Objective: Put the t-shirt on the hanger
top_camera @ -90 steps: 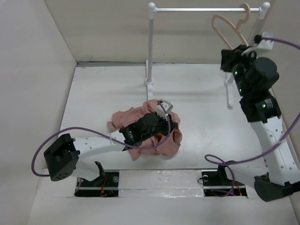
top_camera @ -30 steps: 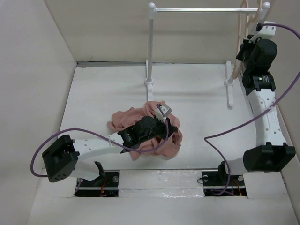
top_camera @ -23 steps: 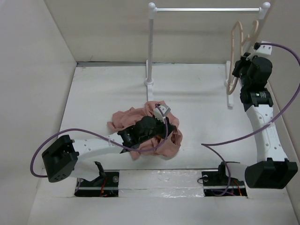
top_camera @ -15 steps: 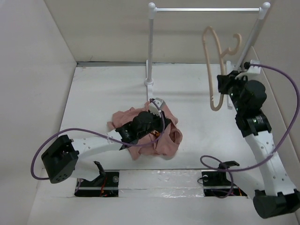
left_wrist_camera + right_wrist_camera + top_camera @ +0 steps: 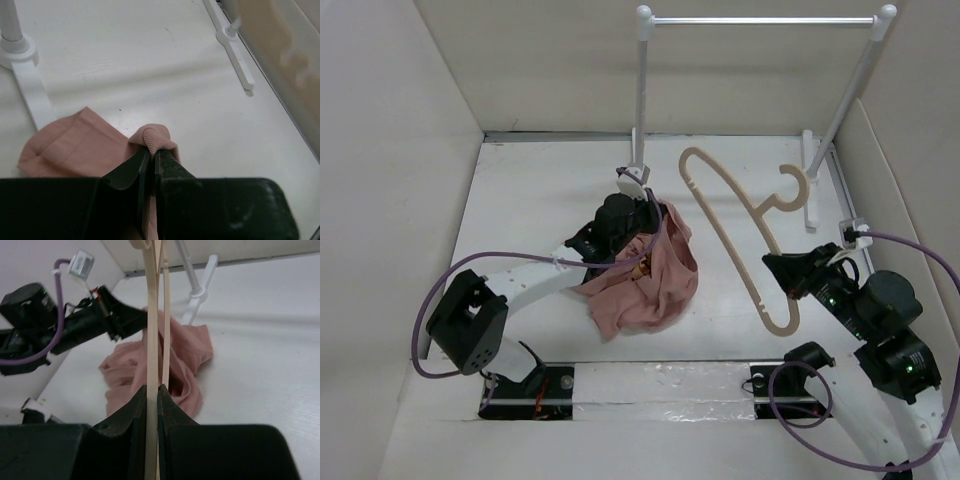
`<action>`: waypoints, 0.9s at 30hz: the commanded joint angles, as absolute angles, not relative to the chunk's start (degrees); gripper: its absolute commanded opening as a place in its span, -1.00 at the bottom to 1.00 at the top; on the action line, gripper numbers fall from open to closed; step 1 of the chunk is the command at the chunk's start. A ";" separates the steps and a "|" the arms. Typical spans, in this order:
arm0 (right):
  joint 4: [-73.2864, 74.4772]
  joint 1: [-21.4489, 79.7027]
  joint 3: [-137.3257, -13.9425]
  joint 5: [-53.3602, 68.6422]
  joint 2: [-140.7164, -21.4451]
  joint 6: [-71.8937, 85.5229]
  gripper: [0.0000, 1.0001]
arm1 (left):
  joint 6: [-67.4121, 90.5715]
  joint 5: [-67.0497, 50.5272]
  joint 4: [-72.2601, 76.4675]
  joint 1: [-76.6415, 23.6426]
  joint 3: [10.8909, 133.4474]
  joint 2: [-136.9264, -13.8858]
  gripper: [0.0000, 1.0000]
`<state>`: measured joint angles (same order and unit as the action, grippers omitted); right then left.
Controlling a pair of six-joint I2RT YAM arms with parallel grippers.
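Off the rail since three seconds ago, the hanger [image 5: 730, 245] now slants across the middle right of the table [image 5: 540, 200], hook toward the far right, and the shirt [image 5: 645, 280] has been dragged farther away, toward the left post of the rail stand [image 5: 760, 20]. From above, the right gripper [image 5: 768, 268] holds the hanger on its shoulder arm near the near end, while the left gripper [image 5: 653, 215] sits at the far edge of the bunched shirt, which trails toward the near side. In the left wrist view, the left gripper [image 5: 150, 160] has its jaws pressed narrow on a ribbed fold of the shirt [image 5: 75, 140]; the rest of the cloth lies flat to the left, touching the white foot of the rail stand [image 5: 27, 82], and the hanger [image 5: 270, 30] is a blur at the far right. In the right wrist view, the right gripper [image 5: 152, 395] is clamped on the thin bar of the hanger [image 5: 150, 330], which runs straight up the frame; behind it lies the shirt [image 5: 185, 355], with the left arm [image 5: 75, 325] reaching to it from the left.
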<state>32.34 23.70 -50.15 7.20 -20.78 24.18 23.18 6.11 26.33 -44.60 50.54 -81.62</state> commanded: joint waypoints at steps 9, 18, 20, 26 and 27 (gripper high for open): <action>48.95 24.08 -55.38 20.65 -23.82 22.24 -1.00 | 23.47 4.49 30.15 -37.01 58.97 -85.34 -1.00; 45.62 24.08 -48.96 19.42 -19.60 24.00 -1.00 | 24.17 1.41 29.44 -37.00 59.59 -85.35 -1.00; 44.13 24.08 -48.69 18.90 -20.38 23.38 -1.00 | 24.08 2.19 29.01 -38.05 59.07 -84.29 -1.00; 41.22 24.08 -49.04 18.20 -22.32 22.33 -1.00 | 22.94 3.95 27.69 -38.58 57.31 -81.39 -1.00; 41.39 24.08 -49.83 17.76 -22.85 21.98 -1.00 | 22.68 4.65 26.82 -39.11 57.57 -81.21 -1.00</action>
